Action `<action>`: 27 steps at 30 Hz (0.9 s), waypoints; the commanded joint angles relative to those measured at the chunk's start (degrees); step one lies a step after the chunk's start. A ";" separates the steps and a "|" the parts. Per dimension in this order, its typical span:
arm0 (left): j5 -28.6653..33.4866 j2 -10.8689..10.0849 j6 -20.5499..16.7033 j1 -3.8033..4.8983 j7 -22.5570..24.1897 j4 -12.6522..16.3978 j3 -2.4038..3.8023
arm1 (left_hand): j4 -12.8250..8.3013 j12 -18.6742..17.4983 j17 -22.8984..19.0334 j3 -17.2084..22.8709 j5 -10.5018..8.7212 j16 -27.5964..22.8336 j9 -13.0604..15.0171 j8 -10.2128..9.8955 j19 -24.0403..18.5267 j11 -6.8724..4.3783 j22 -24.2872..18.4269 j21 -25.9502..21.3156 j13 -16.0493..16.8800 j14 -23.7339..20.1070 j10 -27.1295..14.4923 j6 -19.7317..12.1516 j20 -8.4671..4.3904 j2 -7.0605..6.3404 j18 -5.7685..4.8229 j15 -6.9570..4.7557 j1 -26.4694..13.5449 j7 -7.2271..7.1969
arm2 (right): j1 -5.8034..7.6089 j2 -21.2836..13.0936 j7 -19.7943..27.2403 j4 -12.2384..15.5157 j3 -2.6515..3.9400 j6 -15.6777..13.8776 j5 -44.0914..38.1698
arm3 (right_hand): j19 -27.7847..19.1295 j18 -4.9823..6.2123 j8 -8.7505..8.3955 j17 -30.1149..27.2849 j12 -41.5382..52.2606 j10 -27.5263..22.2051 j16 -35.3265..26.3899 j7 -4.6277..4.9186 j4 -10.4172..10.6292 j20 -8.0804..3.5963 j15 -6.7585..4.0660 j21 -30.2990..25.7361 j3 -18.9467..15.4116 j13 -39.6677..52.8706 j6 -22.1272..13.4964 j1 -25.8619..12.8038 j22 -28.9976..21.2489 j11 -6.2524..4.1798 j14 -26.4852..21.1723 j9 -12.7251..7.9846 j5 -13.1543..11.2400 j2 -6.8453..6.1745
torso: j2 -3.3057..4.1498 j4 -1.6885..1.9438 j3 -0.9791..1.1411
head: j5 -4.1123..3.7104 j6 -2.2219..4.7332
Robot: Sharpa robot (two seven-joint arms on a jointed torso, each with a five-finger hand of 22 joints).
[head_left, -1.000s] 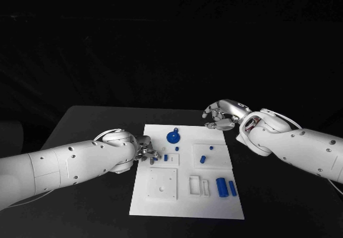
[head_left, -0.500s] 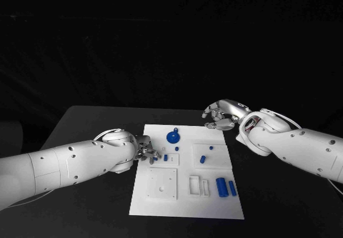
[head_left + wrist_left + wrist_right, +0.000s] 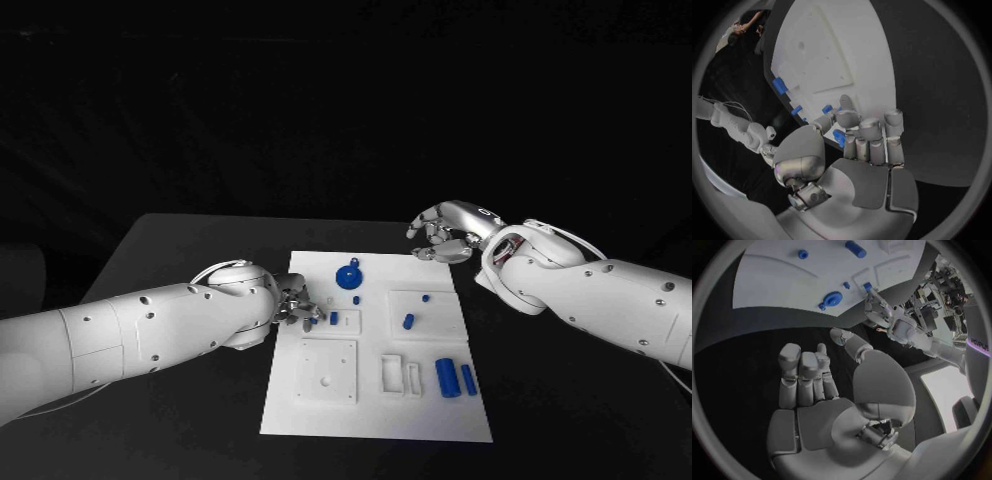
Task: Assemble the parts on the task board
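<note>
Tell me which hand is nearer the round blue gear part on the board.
Left. The left hand sits just beside the gear; the right hand hovers past the task board's far corner.

You get a dim scene: black backdrop, dark counter (image 3: 188,250), with the white task board (image 3: 378,400) as the brightest patch, lit evenly without glare. Wrist views bend straight edges hard toward the rim. Soft highlights sit on the fingers (image 3: 893,131).

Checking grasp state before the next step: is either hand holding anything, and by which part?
The left hand pinches a small blue plastic part at its fingertips; the part's held end is hidden. The right hand holds nothing.
</note>
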 commanded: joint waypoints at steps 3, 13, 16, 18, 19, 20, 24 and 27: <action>0.26 0.11 -0.08 -0.03 0.05 -0.01 0.02 | 0.43 0.20 0.03 -0.01 -0.22 0.15 0.12 0.21 0.42 0.27 0.06 -0.11 -0.02 -0.28 -0.02 -0.23 -8.24 -0.86 0.84 -0.28 0.08 0.07 | -0.04 0.03 0.15 0.03 0.02 0.64 -0.51 | -0.10 3.55 0.11 0.08 0.27 -0.15 -0.39 0.28 0.19 -0.38 -0.26 -0.30 -0.25 -0.09 -0.07 0.24 0.81 -0.17 0.30 0.10 0.20 -0.21 | 0.00 0.04 0.03 | -0.01 -0.03; 0.25 0.11 -0.42 -0.03 -0.01 -0.23 0.02 | 0.78 0.21 0.02 -0.02 -0.22 0.15 0.18 0.26 0.43 0.28 0.07 -0.11 -0.03 -0.33 -0.06 -0.31 -8.23 -1.51 0.87 -0.31 0.08 0.08 | -0.06 0.03 0.17 -0.02 0.02 0.61 -0.51 | -0.09 3.55 0.11 0.08 0.27 -0.15 -0.39 0.28 0.19 -0.38 -0.26 -0.30 -0.26 -0.09 -0.08 0.24 0.81 -0.17 0.30 0.10 0.20 -0.20 | -0.01 0.02 -0.03 | -0.04 0.00; 0.13 0.11 -0.68 -0.03 -0.06 -0.38 0.03 | 1.26 0.23 0.01 0.04 -0.22 0.16 0.23 0.31 0.45 0.27 0.06 -0.13 -0.05 -0.34 -0.07 -0.35 -8.23 -2.19 0.90 -0.34 0.02 0.07 | -0.06 0.05 0.18 -0.03 0.02 0.63 -0.51 | -0.09 3.55 0.11 0.08 0.27 -0.15 -0.39 0.28 0.19 -0.38 -0.26 -0.30 -0.27 -0.10 -0.08 0.24 0.81 -0.17 0.30 0.10 0.21 -0.20 | -0.01 0.05 -0.03 | -0.10 0.02; 0.11 0.11 -0.74 -0.03 -0.03 -0.46 0.03 | 2.10 0.23 0.00 0.20 -0.22 0.16 0.28 0.35 0.50 0.26 0.03 -0.16 -0.07 -0.33 -0.07 -0.38 -8.23 -3.14 0.93 -0.37 -0.19 0.06 | -0.06 0.06 0.18 -0.01 0.02 0.62 -0.51 | -0.09 3.55 0.11 0.08 0.28 -0.14 -0.39 0.28 0.19 -0.38 -0.26 -0.30 -0.27 -0.10 -0.08 0.24 0.81 -0.17 0.30 0.10 0.21 -0.20 | -0.01 0.05 -0.04 | -0.11 0.03; 0.06 0.09 -0.83 -0.03 -0.05 -0.49 0.04 | 2.70 0.24 0.00 0.27 -0.22 0.17 0.32 0.40 0.55 0.25 0.02 -0.16 -0.08 -0.33 -0.06 -0.38 -8.23 -3.70 0.95 -0.38 -0.35 0.06 | -0.06 0.06 0.18 -0.03 0.02 0.61 -0.51 | -0.09 3.55 0.11 0.08 0.28 -0.14 -0.39 0.28 0.19 -0.38 -0.26 -0.30 -0.28 -0.10 -0.08 0.23 0.81 -0.17 0.30 0.10 0.20 -0.20 | -0.01 0.05 -0.05 | -0.11 0.04; 0.06 0.07 -0.96 -0.03 -0.05 -0.50 0.04 | 2.22 0.34 0.05 -1.61 -0.20 0.28 0.46 0.48 0.45 0.23 0.17 0.03 -0.02 -0.38 -0.08 -0.55 -8.17 -3.05 0.91 -0.36 -0.72 0.18 | -0.07 0.05 0.18 -0.03 0.02 0.61 -0.51 | -0.09 3.55 0.11 0.08 0.28 -0.14 -0.39 0.28 0.19 -0.38 -0.26 -0.30 -0.28 -0.10 -0.08 0.23 0.81 -0.17 0.31 0.10 0.20 -0.21 | -0.01 0.04 -0.05 | -0.09 0.03; 0.06 -0.01 -1.37 -0.03 -0.10 -0.56 0.06 | 1.95 0.33 0.07 -4.48 -0.20 0.30 0.59 0.54 0.02 0.29 0.21 -0.11 -0.01 -0.58 -0.28 -0.73 -8.13 -3.23 0.96 -0.37 -1.99 0.09 | -0.07 0.02 0.16 -0.02 0.02 0.61 -0.51 | -0.09 3.55 0.11 0.08 0.28 -0.14 -0.39 0.28 0.19 -0.37 -0.26 -0.29 -0.29 -0.10 -0.08 0.22 0.81 -0.17 0.31 0.10 0.20 -0.21 | -0.01 0.04 -0.04 | -0.08 0.05; 0.06 -0.13 -1.67 -0.03 -0.01 -0.51 0.08 | 1.83 0.33 0.08 -6.33 -0.19 0.31 0.68 0.59 -0.25 0.21 0.21 -0.24 0.00 -0.72 -0.38 -0.86 -8.21 -3.59 1.18 -0.48 -2.63 0.01 | -0.08 0.05 0.16 -0.02 0.02 0.60 -0.51 | -0.09 3.55 0.10 0.08 0.28 -0.14 -0.39 0.29 0.19 -0.37 -0.26 -0.29 -0.30 -0.10 -0.09 0.21 0.81 -0.17 0.31 0.10 0.20 -0.21 | -0.04 0.04 -0.04 | -0.06 0.08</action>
